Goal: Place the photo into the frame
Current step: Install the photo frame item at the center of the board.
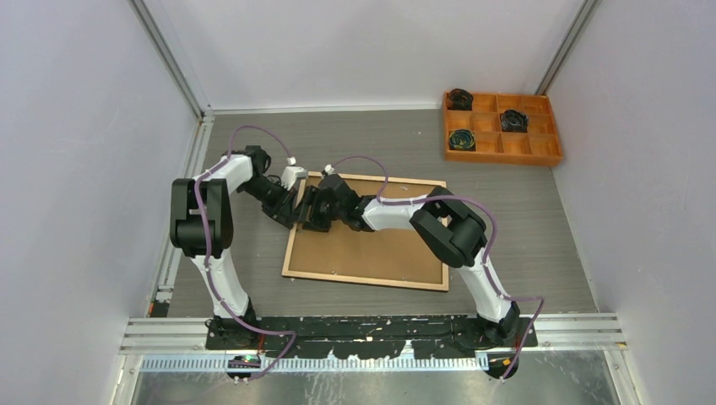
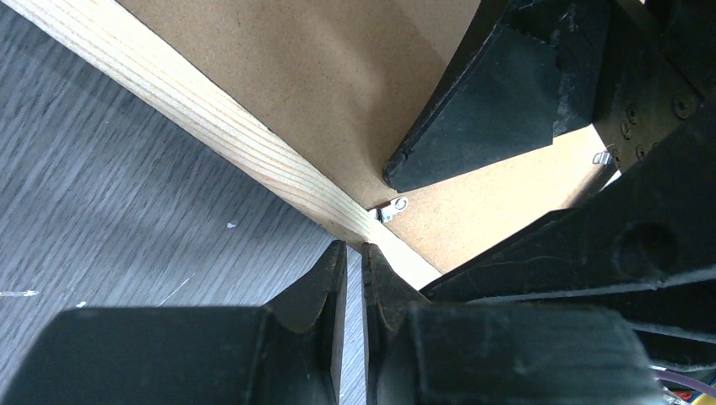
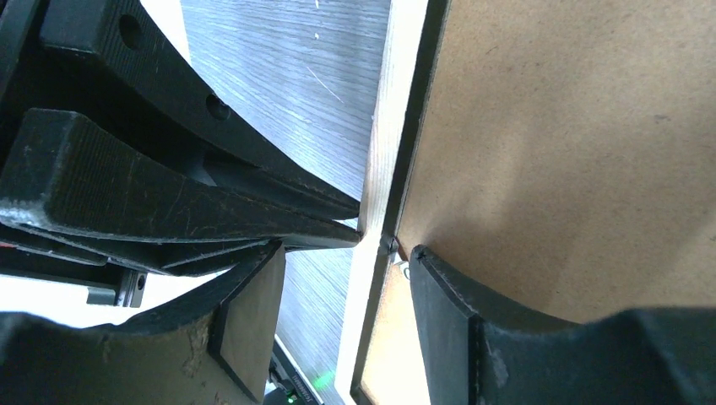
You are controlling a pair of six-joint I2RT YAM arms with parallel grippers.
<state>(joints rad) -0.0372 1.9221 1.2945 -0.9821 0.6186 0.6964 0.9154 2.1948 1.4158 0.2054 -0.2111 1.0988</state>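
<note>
Your grey table (image 1: 523,219) is the biggest thing here. The frame (image 1: 363,279) lies flat in the middle of it, face down, with its light wood back up. A brown board (image 1: 371,249) fills the frame from edge to edge. Your left arm (image 1: 207,219) and right arm (image 1: 456,232) both bend in over the left edge of the frame, near its far corner, and they meet there. An orange tray (image 1: 540,145) sits well apart at the far right of the table, with small dark things (image 1: 513,120) in three of its boxes. Now look at the left gripper (image 2: 355,253). Its two fingers are pressed almost together, with just a thin slit between them, and you can see nothing held in that slit. Its tips touch the outer side of the frame's wood edge. The right gripper (image 3: 347,249) is spread wide apart and holds nothing. It stands across the wood edge: one finger (image 3: 507,337) sits on the brown board inside the frame, and the other finger (image 3: 245,312) hangs over the table just outside it. The left gripper's tips come in between those two fingers. The smallest thing is a little metal clip (image 2: 390,209) on the board, right at the wood edge. It is just past the left tips and just beside the right finger that sits on the board.
</note>
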